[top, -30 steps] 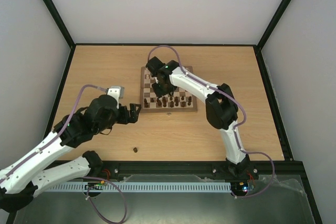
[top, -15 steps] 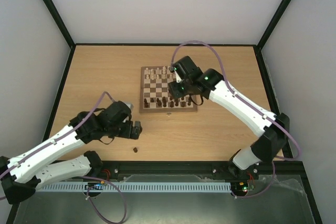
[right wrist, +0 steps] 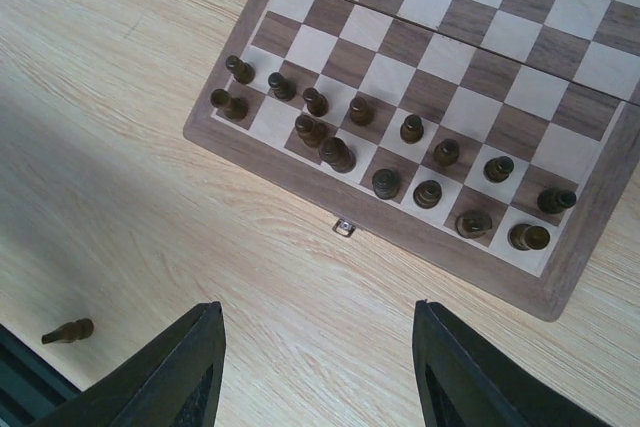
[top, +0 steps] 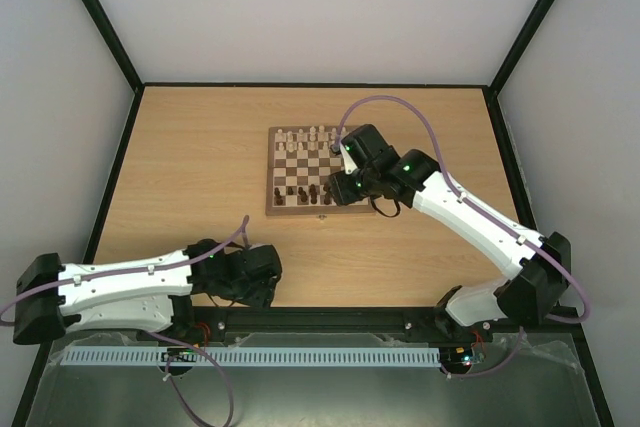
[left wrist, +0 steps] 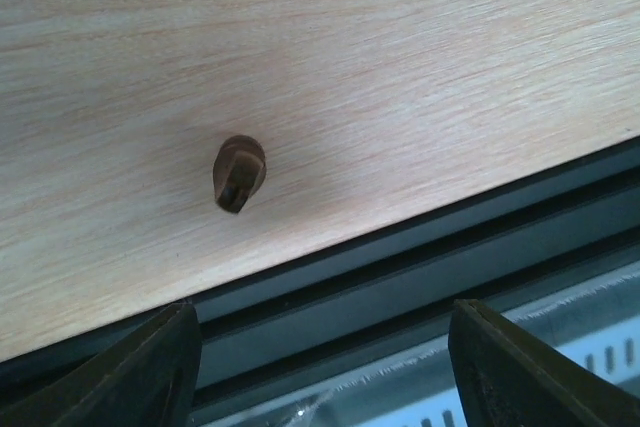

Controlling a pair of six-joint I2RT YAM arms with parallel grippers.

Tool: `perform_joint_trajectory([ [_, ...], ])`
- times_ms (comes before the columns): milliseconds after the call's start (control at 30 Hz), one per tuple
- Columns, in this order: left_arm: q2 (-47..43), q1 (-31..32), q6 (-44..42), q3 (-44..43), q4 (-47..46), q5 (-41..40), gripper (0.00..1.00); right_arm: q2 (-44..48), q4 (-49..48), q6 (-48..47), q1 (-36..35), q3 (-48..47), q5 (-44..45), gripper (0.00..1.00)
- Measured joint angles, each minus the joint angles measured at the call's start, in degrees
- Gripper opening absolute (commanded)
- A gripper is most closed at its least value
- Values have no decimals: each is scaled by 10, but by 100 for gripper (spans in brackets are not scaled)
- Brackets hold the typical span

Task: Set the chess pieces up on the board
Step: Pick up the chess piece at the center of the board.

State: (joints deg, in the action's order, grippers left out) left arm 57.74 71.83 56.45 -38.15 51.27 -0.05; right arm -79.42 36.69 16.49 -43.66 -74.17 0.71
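Observation:
The board (top: 300, 209) lies at the table's middle back. Several dark brown chess pieces (right wrist: 385, 182) stand in its two near rows, also seen from above (top: 315, 190). One dark piece (left wrist: 239, 173) stands upright on the bare table near the front edge; it also shows in the right wrist view (right wrist: 68, 331). My left gripper (top: 262, 282) is open and empty, hovering over that piece, its jaws (left wrist: 325, 377) wide apart just nearer than it. My right gripper (top: 345, 187) is open and empty above the board's near edge (right wrist: 430, 237), its jaws (right wrist: 315, 367) over the table.
Cream-white pieces (top: 310, 134) stand along the board's far rows. A small metal clasp (right wrist: 343, 227) sits on the board's front border. A black rail (left wrist: 400, 277) runs along the table's front edge, right next to the lone piece. Black frame posts bound the table.
My left arm has swung back and down to the table's front edge, over the lone piece. My right arm has drawn back from the board's far left to its near right side.

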Motion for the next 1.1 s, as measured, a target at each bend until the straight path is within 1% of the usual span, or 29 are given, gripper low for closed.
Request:
perform_joint_trajectory([
  [267, 65, 0, 5, 17, -54, -23, 64, 9, -10, 0, 0, 9, -10, 52],
  [400, 78, -10, 1, 17, -67, -35, 54, 15, -10, 0, 0, 16, -10, 52],
  [467, 81, -19, -5, 17, -73, -39, 51, 17, -10, 0, 0, 18, -10, 52],
  [667, 87, -45, -16, 17, -80, -52, 50, 18, -11, 0, 0, 19, -10, 52],
  [867, 86, -48, -19, 18, -81, -54, 49, 18, -11, 0, 0, 21, -10, 52],
  [933, 84, -50, -19, 21, -82, -54, 44, 18, -11, 0, 0, 21, -10, 52],
  [1100, 82, -53, -19, 27, -81, -54, 42, 18, -11, 0, 0, 21, -10, 52],
])
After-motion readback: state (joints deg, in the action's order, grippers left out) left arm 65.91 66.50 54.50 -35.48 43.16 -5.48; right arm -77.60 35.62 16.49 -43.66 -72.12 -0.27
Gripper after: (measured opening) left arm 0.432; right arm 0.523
